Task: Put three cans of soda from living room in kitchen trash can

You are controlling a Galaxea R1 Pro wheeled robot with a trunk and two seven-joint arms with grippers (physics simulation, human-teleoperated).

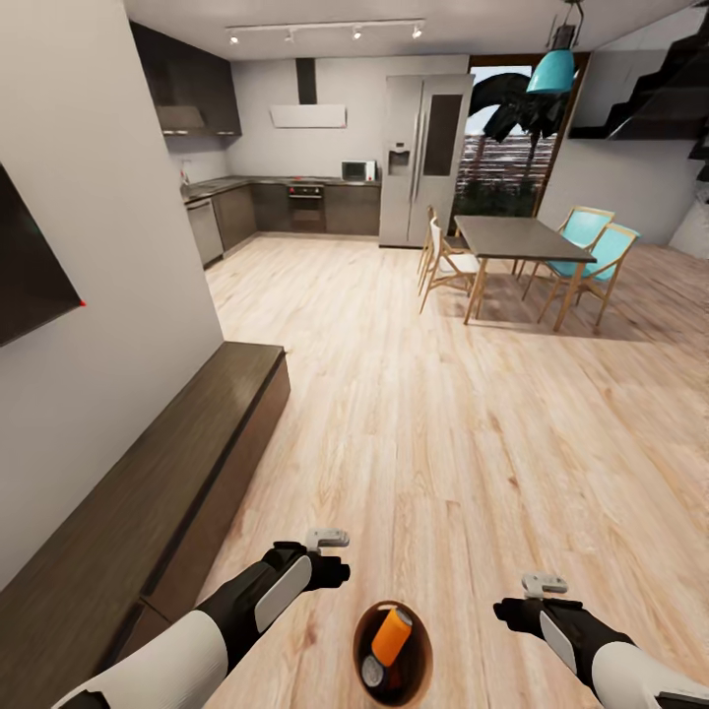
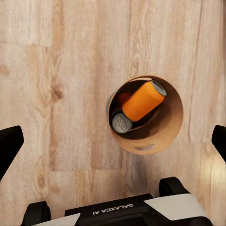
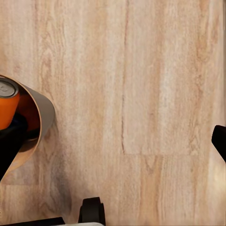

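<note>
- Brown-tan inside, the tash can (image 1: 393,679) stands on the pale wood floor (image 1: 473,433) between the two arms, close to the robot.
- An orange can of soda (image 2: 141,101) lies tilted in the bin; beside it a silver can top (image 2: 122,124) faces up, body colour hidden. A second orange patch sits deeper; cannot tell which can.
- Oval handle hole (image 2: 144,147) shows in the bin's inner wall.
- Left claw (image 1: 331,559): fingers spread wide, empty, above the floor left of the bin.
- Right claw (image 1: 527,603): fingers (image 3: 219,141) wide, empty, right of the bin.
- Long dark wooden bench (image 1: 148,512) runs along the left wall.
- Kitchen with steel fridge (image 1: 425,158) far ahead; dining table (image 1: 517,239) to its right.
</note>
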